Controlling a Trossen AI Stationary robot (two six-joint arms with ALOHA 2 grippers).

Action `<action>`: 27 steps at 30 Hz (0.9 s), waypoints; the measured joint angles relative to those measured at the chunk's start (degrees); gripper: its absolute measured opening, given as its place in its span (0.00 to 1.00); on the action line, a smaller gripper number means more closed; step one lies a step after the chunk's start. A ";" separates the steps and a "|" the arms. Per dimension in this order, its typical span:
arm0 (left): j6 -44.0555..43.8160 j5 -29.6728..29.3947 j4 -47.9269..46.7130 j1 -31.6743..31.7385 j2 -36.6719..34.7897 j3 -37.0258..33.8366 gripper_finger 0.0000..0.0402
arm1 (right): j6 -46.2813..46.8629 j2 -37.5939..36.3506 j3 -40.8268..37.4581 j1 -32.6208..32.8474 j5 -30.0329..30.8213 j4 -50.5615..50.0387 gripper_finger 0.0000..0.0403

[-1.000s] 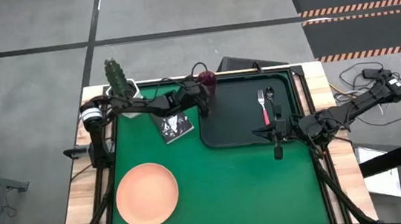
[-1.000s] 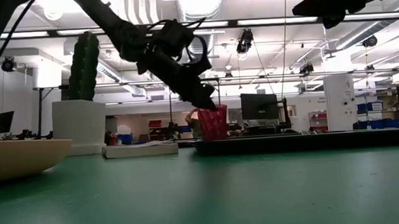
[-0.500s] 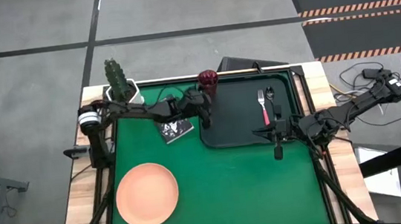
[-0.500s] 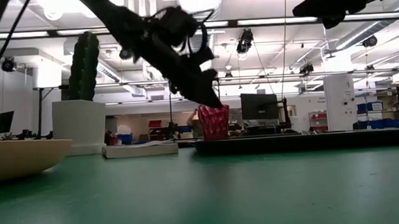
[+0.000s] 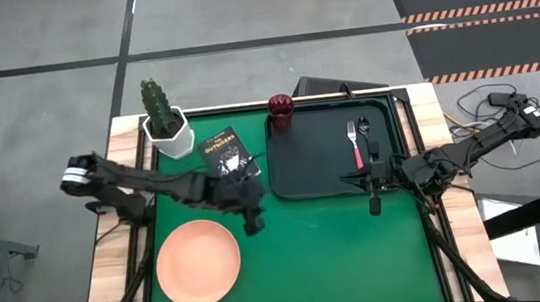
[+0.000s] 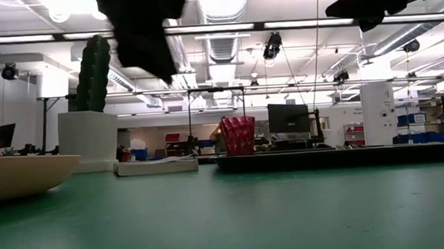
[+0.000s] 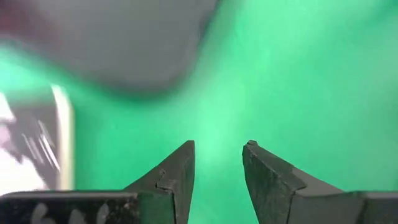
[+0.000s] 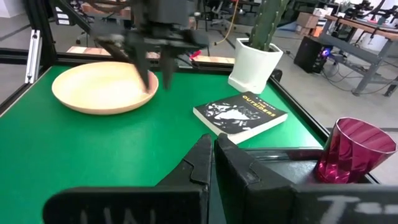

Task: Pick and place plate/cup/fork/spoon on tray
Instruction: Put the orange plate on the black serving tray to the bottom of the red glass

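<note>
- the left gripper [image 5: 253, 223] hangs over the green mat [image 5: 341, 254], between the plate [image 5: 197, 263] and the tray [image 5: 332, 149]; its fingers [image 7: 177, 177] stand a little apart with only bare mat between them, holding nothing
- the right gripper [image 5: 374, 200] sits just off the tray's near edge, over the mat; its fingers [image 8: 239, 168] are pressed together and empty
- the cup [image 5: 280, 109] stands upright in the tray's far left corner, free of both grippers
- the fork [image 5: 355, 144] lies inside the tray toward its right side, with the spoon [image 5: 368, 146] close beside it; whether the two touch cannot be told
- the plate rests on the mat near the front left, well apart from the tray
- a small black book [image 5: 224, 152] lies on the mat just left of the tray, and a cactus in a white pot [image 5: 162, 120] stands at the far left corner
</note>
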 joint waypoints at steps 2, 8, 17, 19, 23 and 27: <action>-9.14 2.76 -4.60 -3.16 -1.25 0.00 0.29 | 0.02 0.06 0.00 0.00 -0.01 0.25 0.02; -26.43 7.16 -7.21 -14.66 1.22 0.68 0.29 | -0.02 0.01 0.00 0.00 -0.01 0.61 0.02; -41.85 7.16 -11.87 -20.02 9.14 4.42 0.29 | -2.71 -0.01 0.00 0.00 -0.01 3.47 0.02; -42.26 7.85 -12.88 -20.04 10.87 5.07 0.29 | -4.03 -0.01 0.00 0.00 0.00 3.48 0.02; -42.22 9.09 -17.20 -19.97 13.47 6.33 0.29 | -7.85 -0.01 0.00 0.00 -0.01 4.39 0.02; -43.56 9.33 -19.99 -19.93 14.90 6.70 0.29 | -11.45 -0.01 0.00 0.00 0.01 7.20 0.02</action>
